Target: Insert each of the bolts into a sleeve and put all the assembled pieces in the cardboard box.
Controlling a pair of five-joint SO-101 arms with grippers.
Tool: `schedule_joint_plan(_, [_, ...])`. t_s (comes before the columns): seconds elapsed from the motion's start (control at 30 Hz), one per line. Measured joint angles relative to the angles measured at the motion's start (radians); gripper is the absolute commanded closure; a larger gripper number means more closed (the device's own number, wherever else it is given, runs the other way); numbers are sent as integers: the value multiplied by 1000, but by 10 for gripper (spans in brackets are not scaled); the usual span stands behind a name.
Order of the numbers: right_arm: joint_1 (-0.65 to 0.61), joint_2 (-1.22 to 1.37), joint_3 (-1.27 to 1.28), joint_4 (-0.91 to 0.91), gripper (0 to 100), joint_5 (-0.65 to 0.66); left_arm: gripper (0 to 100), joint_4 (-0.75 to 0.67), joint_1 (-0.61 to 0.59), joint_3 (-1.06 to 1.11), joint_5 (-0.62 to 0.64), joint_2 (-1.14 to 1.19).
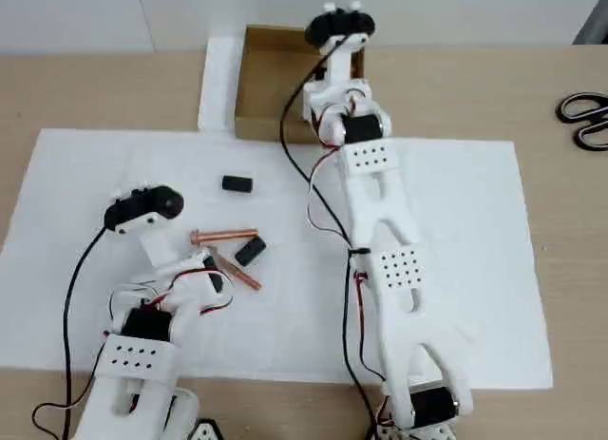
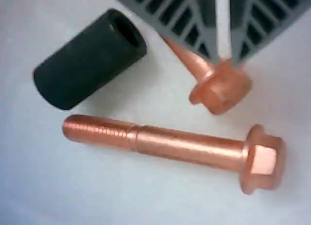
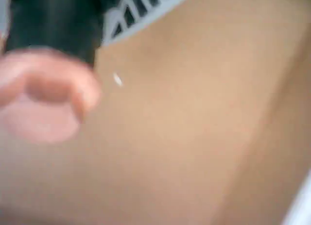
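**One piece over the box; two bolts, two sleeves left to pair**

Upper middle of the high view: right tool (image 3: 63,21) above the box (image 1: 271,79), clenched on a piece (image 3: 43,89), a black sleeve with a copper bolt head poking out. Hanging over the box floor, not yet let go.

Lower left of the high view: left tool (image 1: 217,272) down at the sheet (image 1: 456,231), parked over the shank of bolt A (image 2: 221,86), head sticking out past the tip. Grip there: cannot tell, clamped or merely resting.

Lower half of the left wrist view: bolt B (image 2: 170,147), flat and free. Upper left of that view: sleeve A (image 2: 90,57), just beside bolt B's threaded end. Sleeve B (image 1: 237,183) well apart, higher up the sheet.

Handling, as a guess from looks:
- Bolts: solid metal, stiff, heavy for their size, smooth and round. Prone to rolling on the sheet and swivelling in a pinch. Best taken across the plain shank near the flange, threaded end left bare for entry.
- Sleeves: light, rigid, matte, likely grippier than the bolts. Best gripped across the barrel at mid-length, bore kept unblocked.
- Flange as natural stop against the sleeve end.
- Nothing fragile; firm squeeze fine. Main risk: bolt tilting in the grip and missing the bore.
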Motion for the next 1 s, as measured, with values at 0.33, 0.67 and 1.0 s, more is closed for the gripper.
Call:
schedule_joint_plan(0.33, [-3,43,-18,-6,894,-5,994,0,6,0,0,0])
schedule_joint_plan(0.67, [-9,-66,-38,216,894,-5,994,-2,11,0,0,0])
schedule_joint_plan(1.0, [-12,-196,-40,315,736,-5,994,-2,11,0,0,0])
